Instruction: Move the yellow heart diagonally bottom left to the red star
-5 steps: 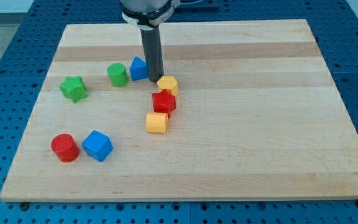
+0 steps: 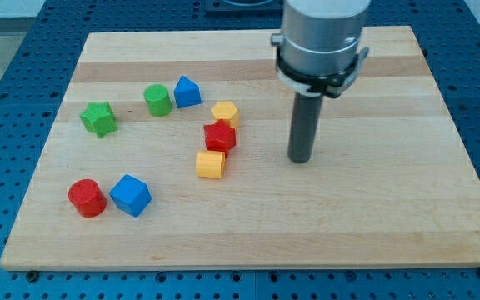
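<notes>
The red star (image 2: pixel 220 137) lies a little left of the board's middle. A yellow block (image 2: pixel 210 164), which looks like the heart, sits just below and slightly left of the star, close to it. Another yellow block (image 2: pixel 224 112), pentagon-like, touches the star from above. My tip (image 2: pixel 300 160) rests on the board to the right of these three blocks, well apart from them, about level with the lower yellow block.
A blue triangular block (image 2: pixel 187 91) and a green cylinder (image 2: pixel 157 100) sit at the upper left, with a green star (image 2: pixel 98 118) further left. A red cylinder (image 2: pixel 86 197) and a blue cube (image 2: pixel 130 195) lie at the lower left. The wooden board (image 2: pixel 373 217) rests on a blue pegboard.
My tip has moved from beside the blue triangular block and upper yellow block to the right and down, away from the blocks. The blocks have not visibly moved.
</notes>
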